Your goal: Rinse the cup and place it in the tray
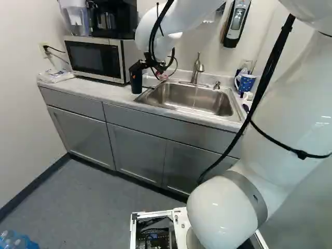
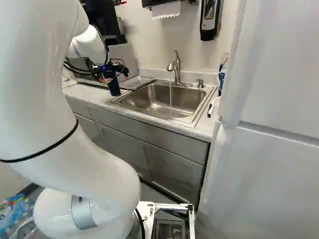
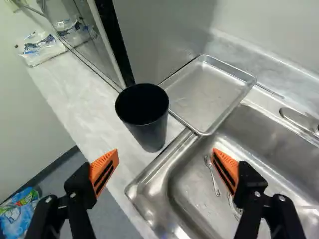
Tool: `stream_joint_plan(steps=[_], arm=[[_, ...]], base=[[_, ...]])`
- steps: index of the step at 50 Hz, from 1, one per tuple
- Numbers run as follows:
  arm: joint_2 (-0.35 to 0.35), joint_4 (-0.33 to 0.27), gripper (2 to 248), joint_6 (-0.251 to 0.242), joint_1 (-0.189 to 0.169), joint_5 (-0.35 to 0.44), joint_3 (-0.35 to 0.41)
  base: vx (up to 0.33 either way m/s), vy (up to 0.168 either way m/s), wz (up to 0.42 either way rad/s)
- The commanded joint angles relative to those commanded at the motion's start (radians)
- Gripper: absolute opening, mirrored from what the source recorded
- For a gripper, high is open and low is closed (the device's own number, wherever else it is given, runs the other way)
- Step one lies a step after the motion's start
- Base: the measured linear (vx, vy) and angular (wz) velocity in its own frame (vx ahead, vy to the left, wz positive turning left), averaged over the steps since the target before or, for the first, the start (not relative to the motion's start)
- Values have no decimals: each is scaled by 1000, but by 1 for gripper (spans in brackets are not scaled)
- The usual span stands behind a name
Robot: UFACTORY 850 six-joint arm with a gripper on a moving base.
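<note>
- cup (image 3: 152, 132): upright on bench (image 3: 70, 109), just beside sink (image 3: 187, 174) and tray (image 3: 207, 92); black, smooth, tapered, wide mouth up, inside dark; wetness can't tell
- hand (image 3: 166, 152): open, grips nothing, cup ahead between fingers; likely pre-grasp
- tray: cup not in it, placing left to do
- faucet (image 2: 176, 64): water (image 2: 170, 94) runs into sink; rinse probably left, can't confirm

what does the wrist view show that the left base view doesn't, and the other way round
Wrist view only: the slim metal utensil in the sink, and the black cup's open mouth.

Left base view only: the blue patterned mug and the grey-and-black wall dispenser.

Both: the black cup, stainless steel sink and open tool.
</note>
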Motion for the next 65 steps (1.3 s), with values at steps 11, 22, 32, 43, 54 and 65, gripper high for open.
stream_joint_plan(steps=[11,22,32,43,54,65], arm=[[-19,0,247,0,0,59,6],[-39,0,247,0,3,119,11],[-57,0,247,0,14,179,14],[-71,0,247,0,23,219,24],[-84,0,247,0,29,260,36],[-98,0,247,0,35,319,45]], base=[[0,0,0],[0,0,0],[0,0,0],[0,0,0],[0,0,0],[0,0,0]])
